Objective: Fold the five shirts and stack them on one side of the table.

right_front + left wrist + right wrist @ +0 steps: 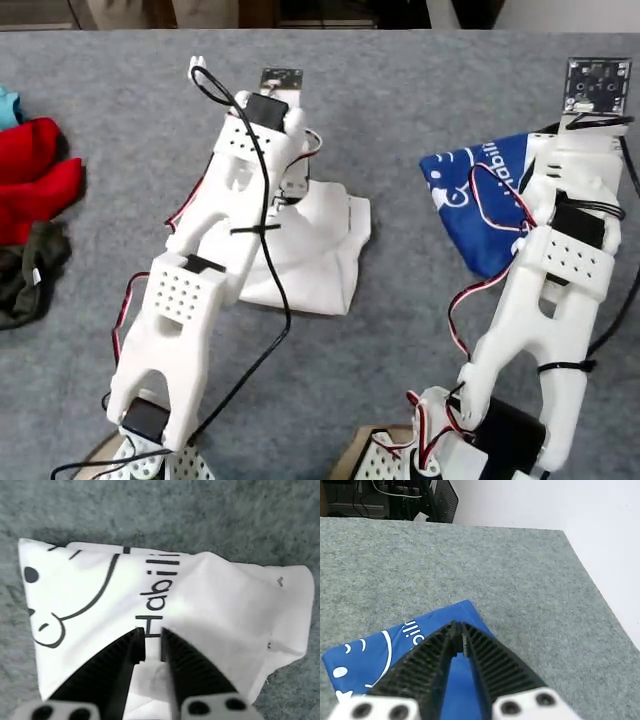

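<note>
Early days: my left tool pinches the half-folded white shirt, right tool clenched empty over the blue shirt; the pile at left is unfolded, nothing stacked.

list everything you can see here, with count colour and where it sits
white shirt: 1, white with black print, mid-table, partly folded
blue shirt: 1, blue with white print, right side of the table
red shirt: 1, red, bunched at the left edge
dark green shirt: 1, dark green, crumpled at the left edge, nearer the arm bases than the red one
light blue cloth: 1, light blue, left edge beyond the red shirt, mostly cut off
table: 1, grey felt top
left arm: 1, white
right arm: 1, white
left gripper: 1, black, over the white shirt's print
right gripper: 1, black, shut, over the blue shirt near a corner
</note>
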You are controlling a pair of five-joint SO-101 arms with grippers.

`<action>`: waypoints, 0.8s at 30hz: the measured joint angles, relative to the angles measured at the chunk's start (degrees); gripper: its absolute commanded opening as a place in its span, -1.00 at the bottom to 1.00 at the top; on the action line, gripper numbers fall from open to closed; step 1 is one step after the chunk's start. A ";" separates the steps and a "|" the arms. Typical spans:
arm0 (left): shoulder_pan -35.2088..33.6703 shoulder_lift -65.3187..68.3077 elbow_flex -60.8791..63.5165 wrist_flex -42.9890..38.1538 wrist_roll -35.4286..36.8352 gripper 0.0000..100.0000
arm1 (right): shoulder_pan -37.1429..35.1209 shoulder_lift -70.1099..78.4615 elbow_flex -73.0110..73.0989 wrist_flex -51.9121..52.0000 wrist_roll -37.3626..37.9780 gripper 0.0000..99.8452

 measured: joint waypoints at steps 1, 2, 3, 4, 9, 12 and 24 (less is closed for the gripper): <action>0.26 0.00 0.00 0.00 0.00 -0.97 | 0.00 0.00 0.00 0.00 0.00 -0.99; 0.62 0.00 0.00 0.00 0.00 -0.96 | 0.00 0.00 0.00 0.00 0.00 -0.99; 0.97 0.00 0.00 0.00 0.00 -0.96 | 0.00 0.00 0.00 0.00 0.00 -0.99; 1.41 0.00 0.00 0.00 0.00 -0.96 | 0.00 0.00 0.00 0.00 0.00 -0.99; 4.75 -0.35 6.68 0.00 -0.44 -0.96 | 0.00 0.00 0.00 0.00 0.00 -0.99; 7.47 -4.22 14.68 0.00 -2.11 -0.96 | 0.00 0.00 0.00 0.00 0.00 -0.99; 18.29 -25.49 31.03 0.00 -2.73 -0.96 | 0.00 0.00 0.00 0.00 0.00 -0.99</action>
